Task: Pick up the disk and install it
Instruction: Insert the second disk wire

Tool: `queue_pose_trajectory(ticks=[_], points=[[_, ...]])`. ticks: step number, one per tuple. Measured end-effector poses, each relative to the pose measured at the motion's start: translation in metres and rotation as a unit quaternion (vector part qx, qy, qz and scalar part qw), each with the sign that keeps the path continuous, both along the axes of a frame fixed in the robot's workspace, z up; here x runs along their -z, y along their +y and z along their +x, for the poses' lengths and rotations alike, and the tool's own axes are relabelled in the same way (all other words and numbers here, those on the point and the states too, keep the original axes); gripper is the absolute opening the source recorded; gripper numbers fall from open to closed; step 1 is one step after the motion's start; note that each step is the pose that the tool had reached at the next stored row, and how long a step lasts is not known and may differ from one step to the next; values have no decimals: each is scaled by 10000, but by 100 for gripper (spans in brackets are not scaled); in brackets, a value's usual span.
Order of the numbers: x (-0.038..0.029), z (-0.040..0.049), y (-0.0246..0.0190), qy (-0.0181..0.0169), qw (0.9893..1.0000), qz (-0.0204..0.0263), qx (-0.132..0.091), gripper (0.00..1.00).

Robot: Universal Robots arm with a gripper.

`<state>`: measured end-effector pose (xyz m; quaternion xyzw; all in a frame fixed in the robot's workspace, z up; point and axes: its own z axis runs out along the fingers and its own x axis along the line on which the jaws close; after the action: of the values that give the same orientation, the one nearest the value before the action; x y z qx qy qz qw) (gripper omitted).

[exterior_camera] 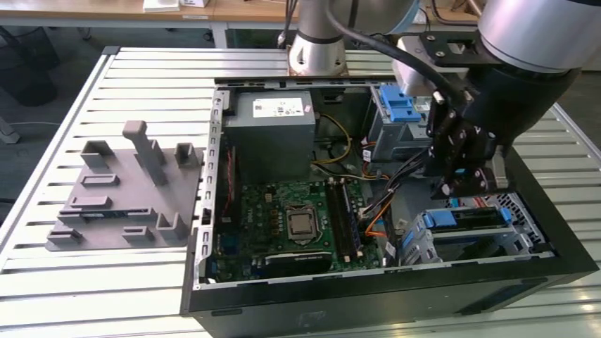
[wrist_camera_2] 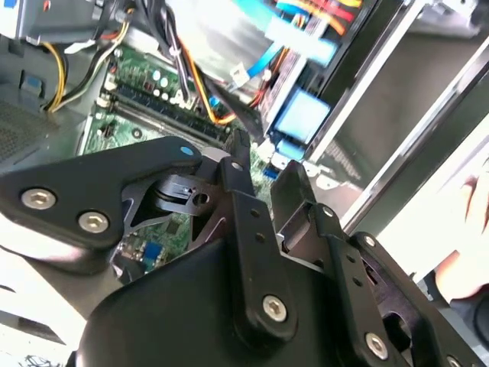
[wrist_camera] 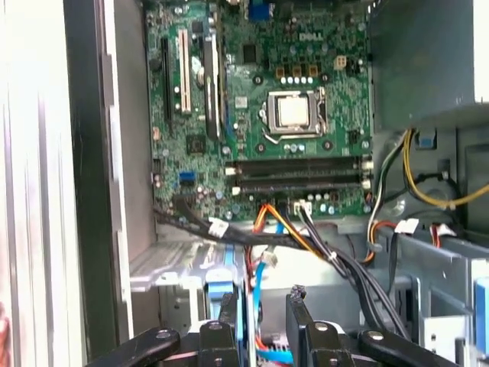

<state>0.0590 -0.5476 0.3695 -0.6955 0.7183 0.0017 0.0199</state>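
The disk (exterior_camera: 471,220) appears to me to be the flat silver piece with a blue edge lying in the drive cage (exterior_camera: 469,243) at the near corner of the computer case, on the exterior view's right. I cannot make out its label from here.

Starting at the exterior view's left, a grey plastic fixture (exterior_camera: 122,193) with upright posts and slots sits on the slatted white table (exterior_camera: 56,282). Just beside it stands the open black computer case (exterior_camera: 376,299). Inside, the green motherboard (exterior_camera: 281,225) lies flat, with the square processor socket (exterior_camera: 302,224) near its middle. Behind the board is the big grey metal box (exterior_camera: 272,130) with a white sticker. Yellow, orange and black cables (exterior_camera: 371,211) run between the board and the drive bays.

Farther right, the arm reaches down into the case, and the black gripper (exterior_camera: 462,184) hangs just above the drive cage, not touching it as far as I can see. In the first wrist view its fingers (wrist_camera: 298,306) stand apart with a gap between them and nothing clamped; a blue cable (wrist_camera: 258,287) shows through the gap.
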Motion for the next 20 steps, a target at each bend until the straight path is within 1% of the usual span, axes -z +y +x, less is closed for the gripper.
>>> queue_pose_trajectory(ticks=[5, 12, 13, 20], points=[[0, 124, 11, 0, 10000, 0, 0, 39], [1, 238, 25, 0, 10000, 1, 0, 39], [1, 278, 31, 0, 10000, 0, 0, 39], [3, 305, 31, 0, 10000, 0, 0, 39]])
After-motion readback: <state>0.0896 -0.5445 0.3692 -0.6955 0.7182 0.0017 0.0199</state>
